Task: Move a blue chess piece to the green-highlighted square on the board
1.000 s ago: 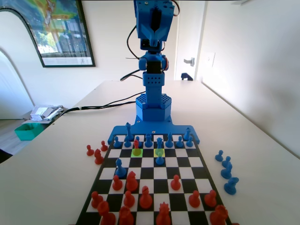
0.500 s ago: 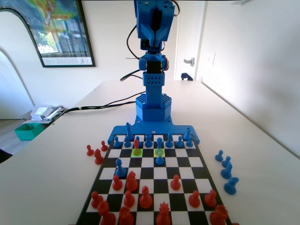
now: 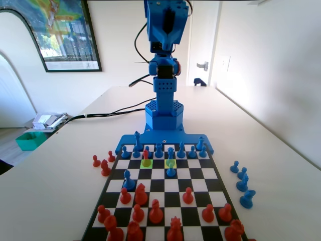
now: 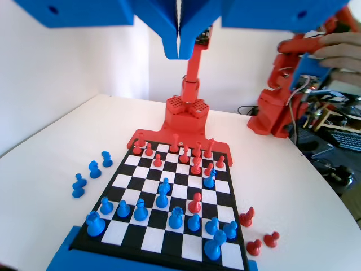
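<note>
My gripper (image 3: 166, 22) is held high over the arm's base, far above the board (image 3: 215, 176). In the wrist view its jaws (image 4: 179, 45) are pressed together with nothing between them. Two squares in the second row from the arm are highlighted. The greener one (image 3: 146, 163) has a red piece (image 3: 146, 154) standing on it. On the paler yellow one (image 3: 170, 162), two columns to the right in the fixed view, stands a slim blue piece (image 4: 162, 197), with another blue piece (image 3: 171, 171) just in front of it.
Several blue pieces (image 3: 242, 183) lie on the table right of the board in the fixed view, and several red ones (image 3: 103, 164) on its left. Red pieces crowd the near rows. A teal tray (image 3: 30, 140) and cables sit at far left.
The arm's raised upper part has turned very slightly. No piece on the board has moved.
</note>
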You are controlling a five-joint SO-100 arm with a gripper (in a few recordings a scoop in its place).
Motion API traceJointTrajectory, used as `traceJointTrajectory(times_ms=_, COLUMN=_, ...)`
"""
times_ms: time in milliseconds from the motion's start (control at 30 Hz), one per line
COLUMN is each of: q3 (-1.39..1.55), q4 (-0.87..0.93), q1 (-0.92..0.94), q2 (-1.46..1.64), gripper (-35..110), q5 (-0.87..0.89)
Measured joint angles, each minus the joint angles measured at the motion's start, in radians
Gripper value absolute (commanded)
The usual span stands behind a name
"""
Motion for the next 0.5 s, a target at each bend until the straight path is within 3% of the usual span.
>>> traceJointTrajectory(times_ms=200, q3=-0.107, q4=0.015, q1=-0.031, q2=-0.156, gripper=1, q5=-0.075)
traceJointTrajectory(times_ms=500, q3=-0.219, q4=0.052, q1=0.025, q2=-0.411, gripper=1, q5=-0.4)
